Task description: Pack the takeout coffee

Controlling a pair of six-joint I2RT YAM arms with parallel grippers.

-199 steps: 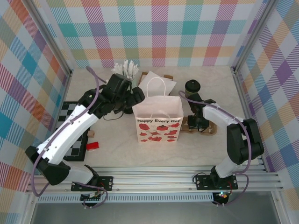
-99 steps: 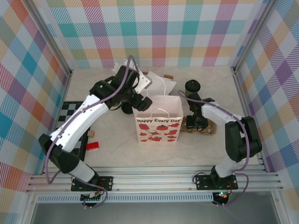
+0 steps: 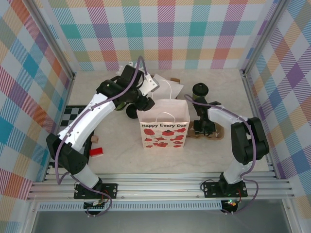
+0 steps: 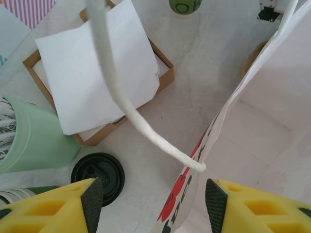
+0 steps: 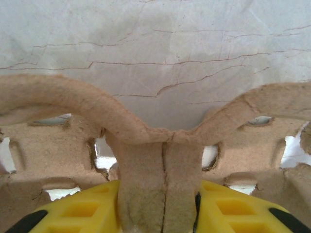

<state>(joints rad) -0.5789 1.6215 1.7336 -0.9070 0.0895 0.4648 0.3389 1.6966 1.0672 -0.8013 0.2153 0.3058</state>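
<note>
The takeout coffee (image 3: pixel 200 90), a green cup with a black lid, stands at the back right of the table; its green base shows at the top of the left wrist view (image 4: pixel 184 5). The white paper bag (image 3: pixel 164 124) with red prints stands open in the middle. My left gripper (image 3: pixel 146 102) hangs open at the bag's rear left corner, its fingers either side of the bag's wall (image 4: pixel 218 121), and the white rope handle (image 4: pixel 131 107) crosses in front. My right gripper (image 3: pixel 203 127) is shut on the middle post of the brown pulp cup carrier (image 5: pixel 163 145).
A loose black lid (image 4: pixel 97 177) lies left of the bag. A cardboard box of white napkins (image 4: pixel 97 73) and a mint holder of straws (image 4: pixel 29 141) stand behind it. A chequered mat (image 3: pixel 73 116) and a red block (image 3: pixel 96 152) lie at the left.
My left arm swung right and back, from beside the bag to its rear left corner, and its jaws narrowed. The right arm stayed at the carrier.
</note>
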